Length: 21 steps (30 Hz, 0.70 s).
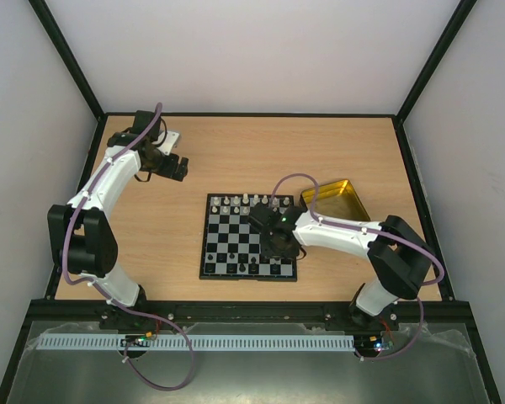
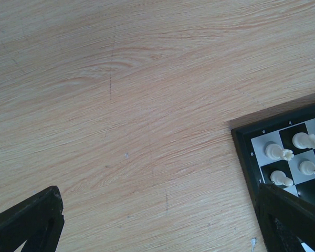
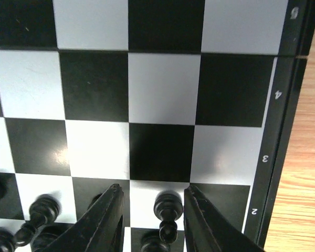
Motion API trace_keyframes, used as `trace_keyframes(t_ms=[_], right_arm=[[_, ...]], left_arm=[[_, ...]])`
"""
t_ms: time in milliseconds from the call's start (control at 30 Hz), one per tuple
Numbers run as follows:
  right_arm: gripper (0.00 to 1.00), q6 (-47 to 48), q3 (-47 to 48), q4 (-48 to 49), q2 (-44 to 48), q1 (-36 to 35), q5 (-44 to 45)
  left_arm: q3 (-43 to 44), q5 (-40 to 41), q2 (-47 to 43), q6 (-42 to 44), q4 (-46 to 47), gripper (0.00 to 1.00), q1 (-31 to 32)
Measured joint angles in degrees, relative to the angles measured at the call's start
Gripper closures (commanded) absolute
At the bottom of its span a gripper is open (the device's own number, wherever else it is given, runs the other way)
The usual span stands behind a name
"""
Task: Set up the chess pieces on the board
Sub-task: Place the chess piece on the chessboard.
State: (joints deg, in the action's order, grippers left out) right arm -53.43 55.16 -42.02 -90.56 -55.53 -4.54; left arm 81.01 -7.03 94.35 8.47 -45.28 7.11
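The board [image 1: 236,240] lies mid-table, with white chess pieces [image 1: 248,200] along its far rows and black chess pieces [image 1: 254,268] along its near rows. My right gripper [image 1: 278,248] hangs low over the board's near right part. In the right wrist view it [image 3: 152,189] is open, and a black pawn [image 3: 168,207] stands between its fingers [image 3: 102,220] on a white square of row 2, touching neither. More black pieces [image 3: 42,207] stand to the left. My left gripper [image 1: 175,168] is open and empty over bare wood [image 2: 158,191]; the board's corner [image 2: 247,152] with white pieces [image 2: 278,152] shows at the right.
A shiny gold tray [image 1: 341,198] sits just right of the board's far corner, behind my right arm. Black frame rails [image 1: 252,114] border the wooden table.
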Motion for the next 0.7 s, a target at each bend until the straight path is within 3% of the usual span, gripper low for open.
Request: trace_keyframes(t_ms=[367, 467, 700], right_arm=[[0.69, 0.07, 4.87, -4.96, 0.33, 2.91, 6.82], [0.69, 0.76, 6.4, -6.38, 2.97, 8.72, 7.78], [0.72, 5.14, 10.95, -8.79, 5.27, 30.75, 11.02]], left_arm=[[0.0, 0.02, 0.0, 0.02, -0.02, 0.01, 0.11], [0.02, 0.11, 0.02, 0.02, -0.04, 0.01, 0.11], [0.04, 0.7, 0.37, 0.02, -0.07, 0.01, 1.01]])
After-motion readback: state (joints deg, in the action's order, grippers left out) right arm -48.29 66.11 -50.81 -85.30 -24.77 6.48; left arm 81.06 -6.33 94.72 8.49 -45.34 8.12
